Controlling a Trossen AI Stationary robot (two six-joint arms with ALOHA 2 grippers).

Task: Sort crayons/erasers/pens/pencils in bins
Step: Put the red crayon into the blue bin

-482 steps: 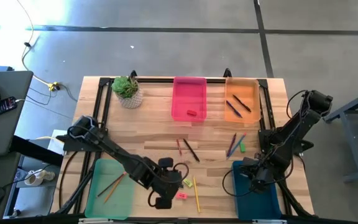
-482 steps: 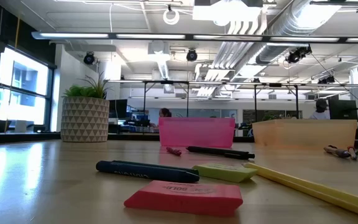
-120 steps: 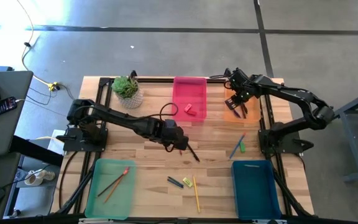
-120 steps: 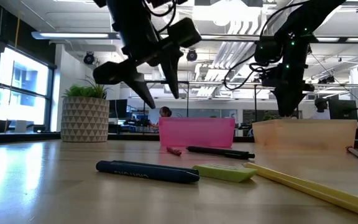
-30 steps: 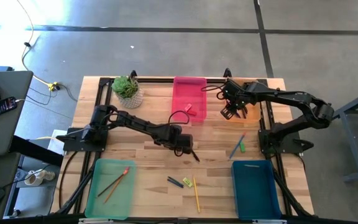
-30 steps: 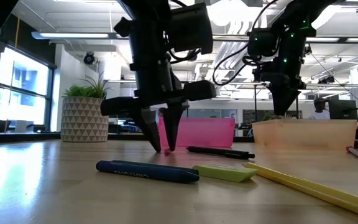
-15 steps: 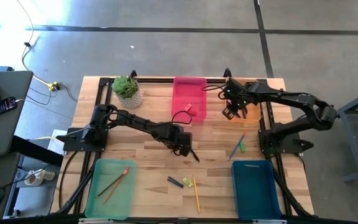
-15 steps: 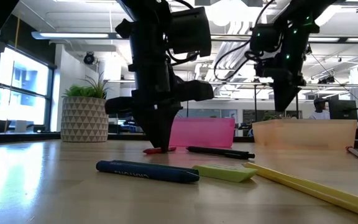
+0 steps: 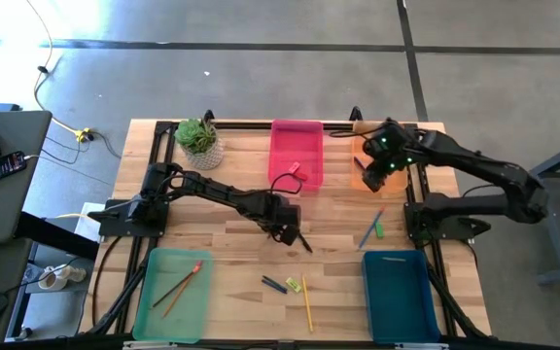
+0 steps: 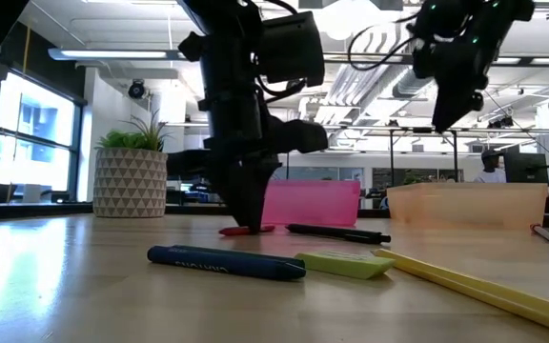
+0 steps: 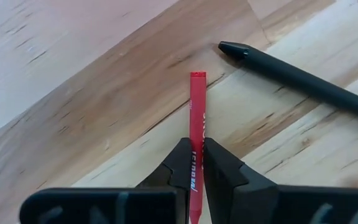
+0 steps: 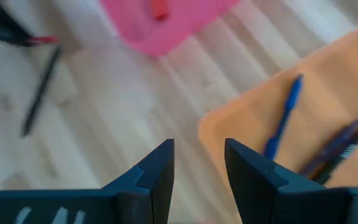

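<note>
Left tool [image 11: 192,163]: down at the middle of the table [image 9: 231,190], fingers pinched narrow on the red crayon [image 11: 196,118]; the low view shows the tool's tip at the tabletop with the crayon lying level beside it.
Red crayon: on the wood, just in front of the pink bin [image 9: 296,154], near the black pen [image 11: 297,78] but not touching it.
Right tool [image 12: 197,163]: held above the near left corner of the orange bin [image 9: 379,151], fingers apart with nothing between them.
Orange bin: holds a blue pen [image 12: 283,121] and further dark pens.
Pink bin: holds a red eraser [image 12: 159,9].
Green bin [image 9: 173,292]: at the front left, with two pencils and a small red piece inside.
Blue bin [image 9: 400,297]: at the front right.
Front middle of table: a dark crayon [image 10: 225,262], a yellow-green eraser [image 10: 344,264] and a yellow pencil [image 10: 475,286] lie close together.
Right of centre: a blue pencil and a green eraser lie loose on the wood.
Back left: a potted plant [image 9: 199,141].
</note>
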